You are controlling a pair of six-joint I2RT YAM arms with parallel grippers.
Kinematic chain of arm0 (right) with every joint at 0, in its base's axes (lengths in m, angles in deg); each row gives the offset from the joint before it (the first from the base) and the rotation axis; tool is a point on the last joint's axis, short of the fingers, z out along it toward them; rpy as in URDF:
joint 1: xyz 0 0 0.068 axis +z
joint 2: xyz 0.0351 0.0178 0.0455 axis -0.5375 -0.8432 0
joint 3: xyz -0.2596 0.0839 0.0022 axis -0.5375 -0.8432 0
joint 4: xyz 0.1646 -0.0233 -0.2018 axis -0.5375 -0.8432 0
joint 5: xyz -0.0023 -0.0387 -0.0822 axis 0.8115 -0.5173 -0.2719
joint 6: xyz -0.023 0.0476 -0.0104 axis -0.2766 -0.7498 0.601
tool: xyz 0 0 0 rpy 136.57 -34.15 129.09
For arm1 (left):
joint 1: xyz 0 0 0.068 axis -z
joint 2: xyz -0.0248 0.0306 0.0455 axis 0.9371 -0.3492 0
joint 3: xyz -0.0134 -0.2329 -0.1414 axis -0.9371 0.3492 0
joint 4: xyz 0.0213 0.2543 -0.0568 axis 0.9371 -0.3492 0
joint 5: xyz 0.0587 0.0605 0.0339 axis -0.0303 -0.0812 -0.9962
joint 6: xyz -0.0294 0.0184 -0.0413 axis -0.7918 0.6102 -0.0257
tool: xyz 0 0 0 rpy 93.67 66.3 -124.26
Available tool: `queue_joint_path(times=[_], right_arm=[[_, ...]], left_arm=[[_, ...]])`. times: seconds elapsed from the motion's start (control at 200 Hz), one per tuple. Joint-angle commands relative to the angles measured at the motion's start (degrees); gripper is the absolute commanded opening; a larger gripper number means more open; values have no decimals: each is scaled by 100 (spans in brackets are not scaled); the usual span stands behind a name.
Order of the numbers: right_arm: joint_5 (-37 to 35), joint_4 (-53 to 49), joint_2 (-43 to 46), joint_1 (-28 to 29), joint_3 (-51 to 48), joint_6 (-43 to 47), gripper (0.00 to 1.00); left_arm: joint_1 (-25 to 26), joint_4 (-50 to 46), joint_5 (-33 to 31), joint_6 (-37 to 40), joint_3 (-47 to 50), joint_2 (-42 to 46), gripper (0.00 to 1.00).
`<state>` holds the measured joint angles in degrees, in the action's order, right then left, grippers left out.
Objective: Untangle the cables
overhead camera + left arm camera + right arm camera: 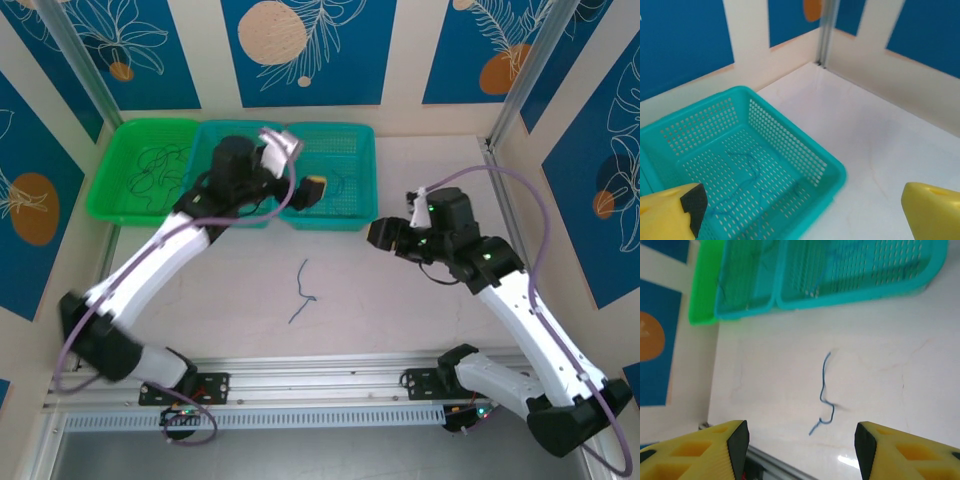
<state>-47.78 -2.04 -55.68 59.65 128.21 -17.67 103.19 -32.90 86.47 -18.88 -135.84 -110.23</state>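
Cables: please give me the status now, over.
Both jaws open, empty. One blue cable loose on table, clear of baskets. Second blue cable inside teal basket. Nothing blocks the table cable.

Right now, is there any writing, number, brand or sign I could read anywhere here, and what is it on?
None: no word, number or brand is readable in any view.
The blue wall panels show only orange circles and white leaf outlines.
The teal perforated plastic baskets, the green plastic basket, the white left arm and the white right arm carry no legible label.
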Motion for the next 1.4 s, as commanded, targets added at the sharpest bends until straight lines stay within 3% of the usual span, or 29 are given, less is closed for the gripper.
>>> queue_joint_path(times=[0.0, 0.135, 0.3, 0.36, 0.465, 0.57, 0.69, 0.755, 0.855, 0.92, 1.06, 1.195, 1.395], right_arm=[[-102, 383, -342, 567, -251, -303, 60], [-345, 798, -1121, 1496, -392, -677, 60], [-705, 854, -2265, 2124, -197, -1532, 58], [-806, 842, -2599, 2173, -222, -2109, 58], [-217, 1404, -3127, 2163, -395, -2643, 58], [214, 1673, -3760, 2181, -276, -2856, 56], [170, 1783, -4162, 2153, -200, -2973, 51], [73, 1862, -4233, 2139, -264, -3045, 45], [-11, 1763, -4277, 2095, -291, -3072, 13], [-88, 1668, -4203, 2085, -332, -3054, 0], [-442, 1287, -3778, 2066, -370, -2945, 0], [-783, 977, -3172, 2031, -229, -2566, 0], [-1403, 378, -2520, 1942, 541, -1946, 0]], left_arm=[[172, 422, 27, 179, 987, 1136, 100], [375, -575, -35, 796, 1703, 2380, 100], [641, -2185, 659, 1835, 1866, 3211, 100], [737, -2741, 637, 2198, 1904, 3361, 100], [846, -3354, 299, 2590, 2068, 3570, 100], [854, -3580, 42, 2821, 2247, 3686, 100], [856, -3584, 32, 2920, 2348, 3672, 100], [856, -3549, 106, 2941, 2390, 3650, 100], [858, -3549, 140, 2962, 2448, 3653, 100], [857, -3542, 140, 2974, 2480, 3672, 100], [856, -3527, 393, 2977, 2495, 3719, 100], [857, -3474, 1023, 2924, 2446, 3724, 100], [859, -2605, 1573, 2423, 2514, 3848, 100]])
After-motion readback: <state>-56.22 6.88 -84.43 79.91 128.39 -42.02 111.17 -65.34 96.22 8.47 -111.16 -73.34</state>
